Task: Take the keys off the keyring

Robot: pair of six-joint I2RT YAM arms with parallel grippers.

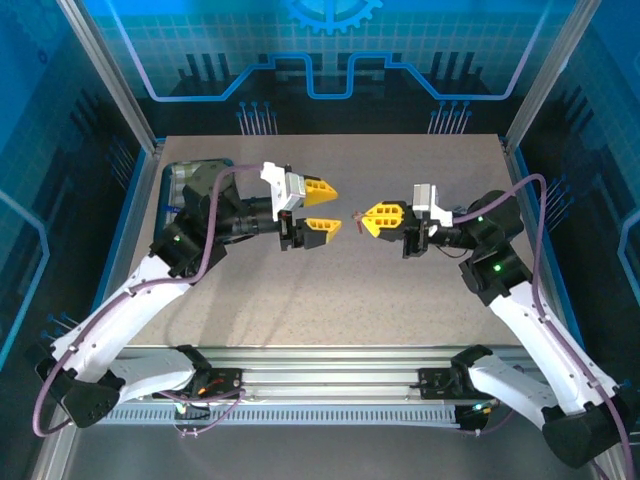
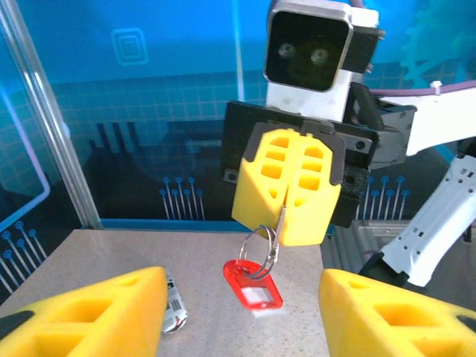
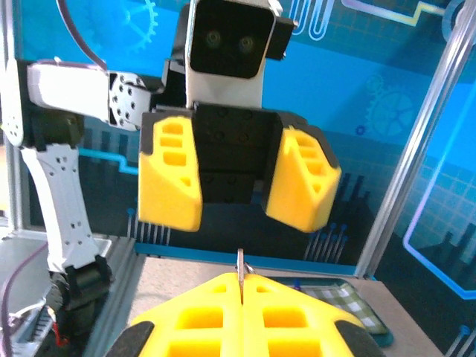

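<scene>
1. Right tool (image 2: 286,212), centre of the left wrist view: yellow fingers pressed together, pinching a thin grey metal strip that sticks out of the seam. This is most likely the key (image 2: 280,234), held by its blade. The same sliver shows edge-on in the right wrist view, low centre.
2. Keyring (image 2: 253,281) dangles just under that tool: a thin silver loop threaded on the key, with a red tag hanging from the loop. It appears clear of the desk (image 2: 111,256). Held aloft, I judge, so the ring hangs free and faces the other arm.
3. Left tool (image 1: 336,208), centre-left of the top view: fingers spread wide, nothing between them. It points straight at the right tool, near but apart. Reads as lined up to take the loop and work it off the key.
4. Key not yet off the ring.
5. Further out: a small silvery object (image 2: 175,309) lies flat on the desk, lower left of the left wrist view; cannot identify it. A checked cloth (image 3: 349,306) sits at the lower right of the right wrist view.
</scene>
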